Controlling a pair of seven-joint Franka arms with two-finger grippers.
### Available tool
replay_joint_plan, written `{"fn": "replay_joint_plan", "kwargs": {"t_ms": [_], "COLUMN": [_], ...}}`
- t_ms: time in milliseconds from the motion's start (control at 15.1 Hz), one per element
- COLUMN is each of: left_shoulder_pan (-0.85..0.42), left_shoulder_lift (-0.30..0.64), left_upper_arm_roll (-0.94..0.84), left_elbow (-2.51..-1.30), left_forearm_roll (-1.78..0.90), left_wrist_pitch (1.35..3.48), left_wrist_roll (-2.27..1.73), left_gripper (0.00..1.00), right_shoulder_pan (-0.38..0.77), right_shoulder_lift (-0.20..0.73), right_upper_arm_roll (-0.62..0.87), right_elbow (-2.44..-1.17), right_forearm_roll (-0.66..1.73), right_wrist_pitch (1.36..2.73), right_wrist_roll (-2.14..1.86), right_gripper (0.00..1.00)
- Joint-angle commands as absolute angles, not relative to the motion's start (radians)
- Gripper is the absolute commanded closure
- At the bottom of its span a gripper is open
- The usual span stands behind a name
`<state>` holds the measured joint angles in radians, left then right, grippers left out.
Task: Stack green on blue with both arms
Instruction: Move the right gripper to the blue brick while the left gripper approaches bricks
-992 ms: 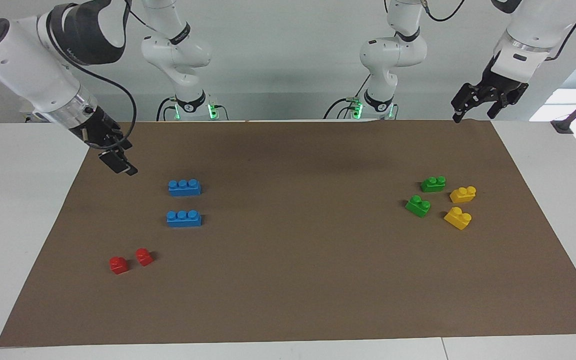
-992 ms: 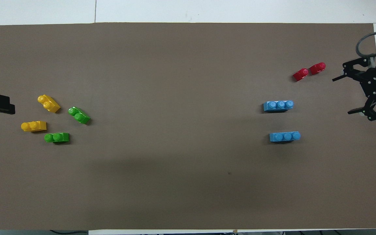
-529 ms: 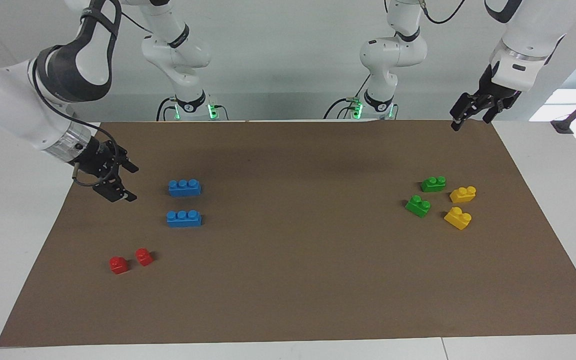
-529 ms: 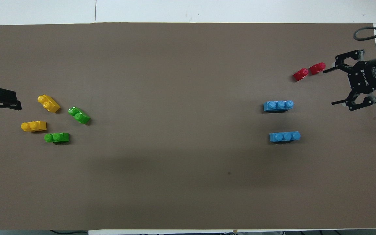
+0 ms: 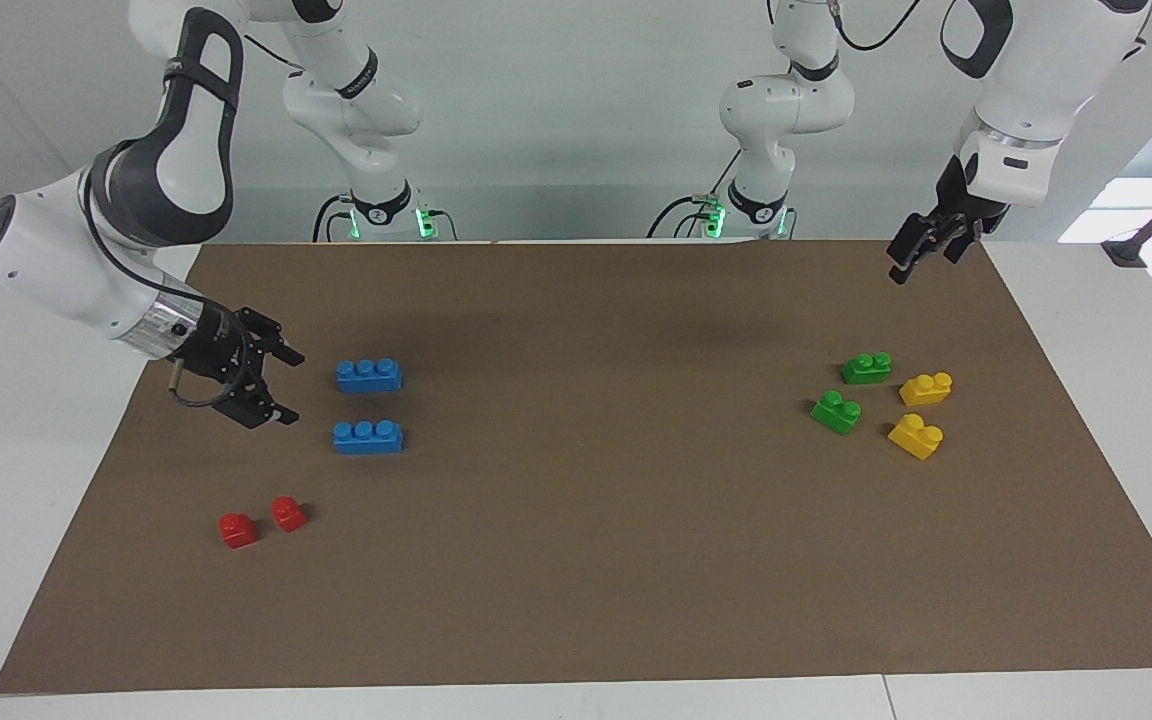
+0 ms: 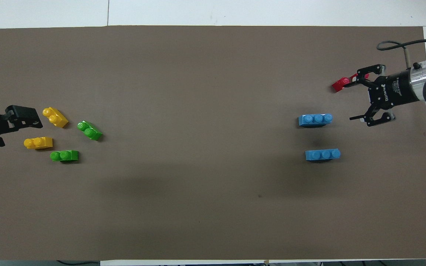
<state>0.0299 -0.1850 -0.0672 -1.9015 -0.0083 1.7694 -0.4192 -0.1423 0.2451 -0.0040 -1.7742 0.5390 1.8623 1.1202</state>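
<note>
Two blue three-stud bricks lie side by side toward the right arm's end, one (image 5: 369, 375) (image 6: 323, 154) nearer to the robots than the other (image 5: 367, 437) (image 6: 315, 119). Two green two-stud bricks (image 5: 866, 368) (image 5: 836, 411) lie toward the left arm's end and show in the overhead view too (image 6: 64, 156) (image 6: 90, 130). My right gripper (image 5: 294, 388) (image 6: 348, 102) is open and empty, well above the mat beside the blue bricks, apart from them. My left gripper (image 5: 904, 262) (image 6: 15, 129) is open and empty, raised over the mat's edge near the green bricks.
Two yellow two-stud bricks (image 5: 926, 388) (image 5: 916, 436) lie beside the green ones. Two small red bricks (image 5: 237, 530) (image 5: 288, 513) lie farther from the robots than the blue bricks. A brown mat (image 5: 576, 560) covers the white table.
My right gripper has come down and moved in toward the blue bricks. My left gripper has shifted in over the mat toward the green and yellow bricks. No brick has moved.
</note>
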Motion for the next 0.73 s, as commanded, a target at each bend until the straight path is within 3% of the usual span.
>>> {"fn": "replay_joint_plan", "kwargs": {"t_ms": [0,661], "left_shoulder_pan": [0.02,0.005], "left_shoulder_lift": [-0.212,-0.167], "left_upper_arm_roll": [-0.063,-0.063], "left_elbow": [-1.968,-2.074], "left_forearm_roll": [-0.02,-0.025], "left_wrist_pitch": [1.821,1.997], "left_wrist_roll": [-0.445,-0.744], "left_gripper": [0.0,0.0], "right_shoulder_pan": [-0.143,-0.164], "right_shoulder_lift": [0.235,0.331], "right_upper_arm_roll": [0.0,0.0], "right_elbow": [-1.857,-1.896], "right_forearm_roll": [0.595,0.673], "right_wrist_pitch": [1.925,1.969], "right_wrist_roll": [1.063,0.894], "right_gripper": [0.05,0.05]}}
